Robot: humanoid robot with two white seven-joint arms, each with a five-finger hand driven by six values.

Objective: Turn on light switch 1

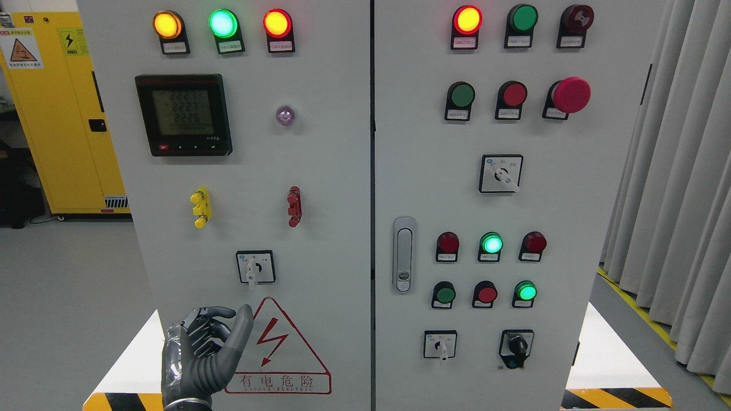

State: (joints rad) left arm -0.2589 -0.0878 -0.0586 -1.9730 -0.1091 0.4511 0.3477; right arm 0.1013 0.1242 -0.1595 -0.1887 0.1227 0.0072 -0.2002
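- The left hand stood low before the left door of the grey cabinet, thumb raised, fingers loosely curled and grasping nothing; the right hand was out of sight.
- The nearest rotary switch, likely light switch 1 by its place just above the thumb, sat in a square black-edged plate, its white lever pointing down. The labels were too small to confirm which switch was meant.
- To do the step well, I judged the hand should rise a little, pinch the lever between thumb and forefinger, and twist, not push.
- The lever looked like smooth hard plastic, narrow and slippery, so a firm side grip would help.
- The cabinet face was flat painted metal, matt and unyielding.
- Below the switch a red-bordered warning triangle with a lightning bolt lay flat as a sticker, touching the thumb in the picture.
- Domed lamps glowed glossy above.
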